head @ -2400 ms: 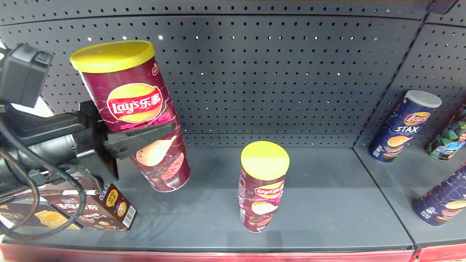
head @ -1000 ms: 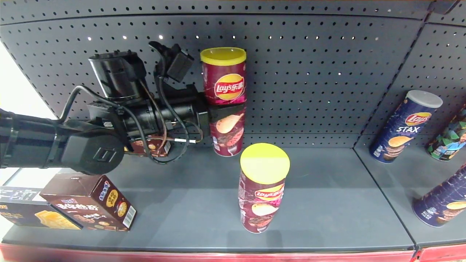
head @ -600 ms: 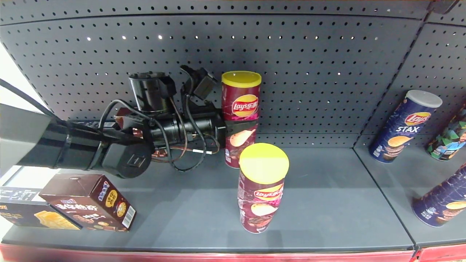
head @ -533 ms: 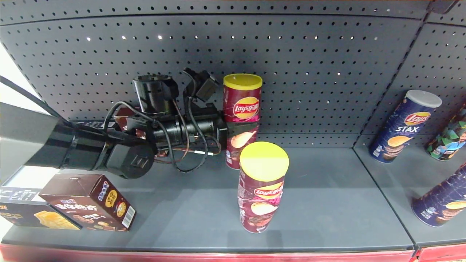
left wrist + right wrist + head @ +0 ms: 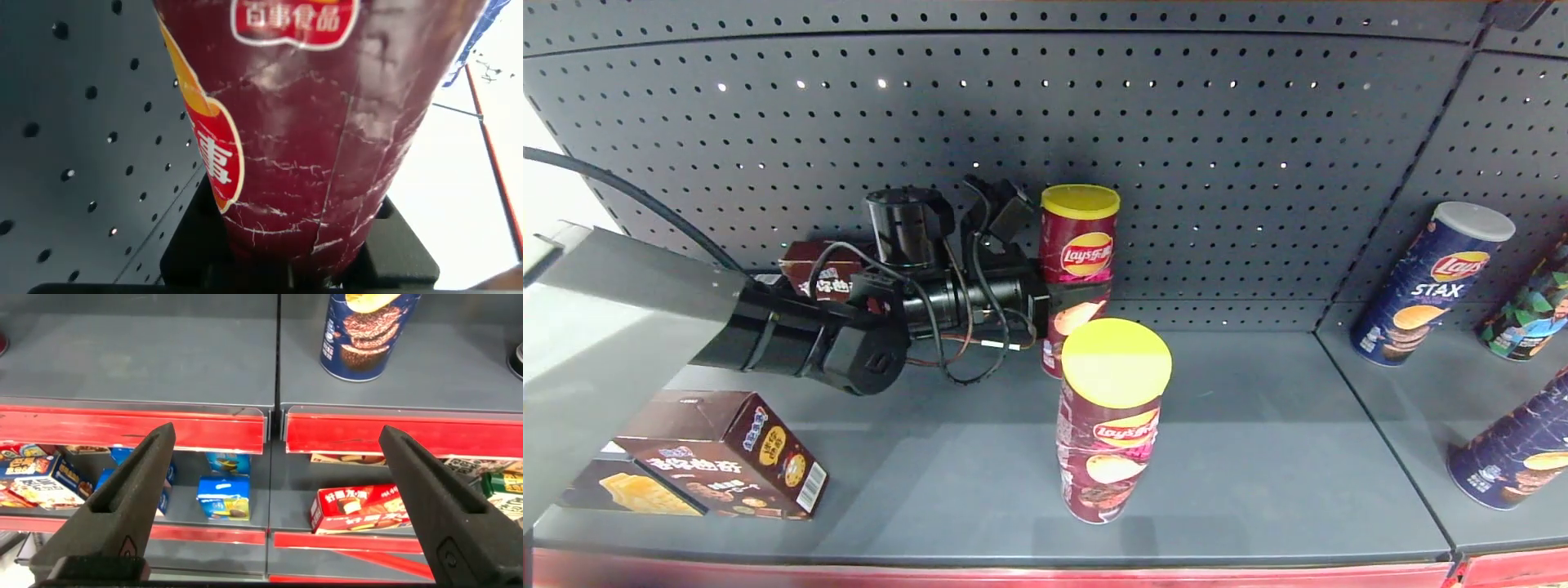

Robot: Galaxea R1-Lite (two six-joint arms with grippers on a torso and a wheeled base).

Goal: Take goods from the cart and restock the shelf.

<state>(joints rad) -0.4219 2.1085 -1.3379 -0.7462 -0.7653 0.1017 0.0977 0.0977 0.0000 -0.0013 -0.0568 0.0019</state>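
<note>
A maroon chips can [image 5: 1080,245] with a yellow lid stands upright at the back of the grey shelf [image 5: 1258,457], close to the pegboard. My left gripper [image 5: 1068,297] is shut on its middle, the arm coming in from the left. The can's base is hidden behind a second, identical can [image 5: 1111,425] standing nearer the front edge. In the left wrist view the held can [image 5: 319,147] shows close up beside the pegboard [image 5: 73,122]. My right gripper [image 5: 282,506] hangs open and holds nothing, facing lower shelves with red edge strips [image 5: 204,429].
Two brown snack boxes [image 5: 727,453] [image 5: 629,490] lie at the shelf's front left, and a small brown box [image 5: 821,278] sits at the back behind my arm. Blue cans [image 5: 1429,282] [image 5: 1503,457] lean on the neighbouring shelf to the right. A blue can [image 5: 364,335] stands above the red strips.
My left arm has carried the held can from the near left toward the back and down, to a spot behind the standing can. The can went from tilted to upright.
</note>
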